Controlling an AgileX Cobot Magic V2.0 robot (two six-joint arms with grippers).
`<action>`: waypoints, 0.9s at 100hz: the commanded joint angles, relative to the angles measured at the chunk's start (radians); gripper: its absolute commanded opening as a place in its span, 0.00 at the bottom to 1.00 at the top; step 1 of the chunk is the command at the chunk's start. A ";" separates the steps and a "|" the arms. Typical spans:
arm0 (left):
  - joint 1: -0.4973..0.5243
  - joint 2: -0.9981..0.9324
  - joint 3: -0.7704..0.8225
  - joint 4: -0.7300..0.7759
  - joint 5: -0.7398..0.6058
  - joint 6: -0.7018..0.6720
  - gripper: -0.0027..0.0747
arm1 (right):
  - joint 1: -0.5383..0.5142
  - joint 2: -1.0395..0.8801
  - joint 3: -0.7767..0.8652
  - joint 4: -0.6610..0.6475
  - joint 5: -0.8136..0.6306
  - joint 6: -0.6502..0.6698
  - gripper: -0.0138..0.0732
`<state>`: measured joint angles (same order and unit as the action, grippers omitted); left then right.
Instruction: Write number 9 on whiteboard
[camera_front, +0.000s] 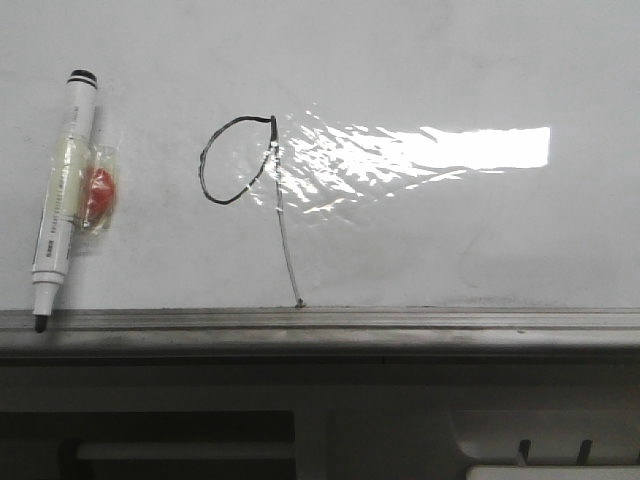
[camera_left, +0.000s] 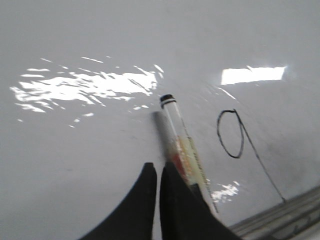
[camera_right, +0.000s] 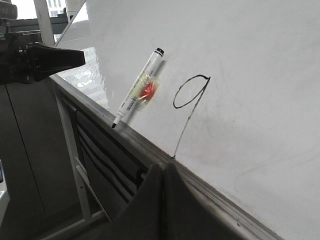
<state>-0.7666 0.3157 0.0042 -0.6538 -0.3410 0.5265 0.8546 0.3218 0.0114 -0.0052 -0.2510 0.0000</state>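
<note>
A large glossy white whiteboard (camera_front: 470, 60) fills the front view, with a bright streak of glare on it and a grey metal rail (camera_front: 400, 320) running along its near edge. Near the middle of the board is the number 9 (camera_front: 245, 170), drawn as a thin black marker line: an oval loop with a long, slightly slanted straight tail that runs down to touch the rail. Left of the 9 and well apart from it lies a white marker pen with a black tip (camera_front: 62, 195), its black-ringed end pointing away from the rail and its tip resting on the rail. A small red object in clear wrapping (camera_front: 98, 195) sits against the marker's barrel on the side nearer the 9; the frames are too soft to say what it is. In the left wrist view, the black left gripper (camera_left: 157, 172) hangs well away from the marker, its two fingers pressed together with nothing between them. In the right wrist view, the black right gripper (camera_right: 164, 172) is off the board, on the near side of the rail below the 9's tail, its fingers likewise closed together and empty.
</note>
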 joint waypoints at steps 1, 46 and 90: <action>0.156 -0.040 0.041 0.214 0.060 -0.185 0.01 | 0.001 0.006 0.021 -0.009 -0.075 -0.010 0.08; 0.753 -0.293 0.041 0.654 0.330 -0.628 0.01 | 0.001 0.006 0.021 -0.009 -0.075 -0.010 0.08; 0.778 -0.349 0.041 0.599 0.623 -0.496 0.01 | 0.001 0.006 0.021 -0.009 -0.075 -0.010 0.08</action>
<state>0.0151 -0.0048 0.0042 -0.0433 0.3010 0.0203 0.8546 0.3218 0.0114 -0.0052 -0.2510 0.0000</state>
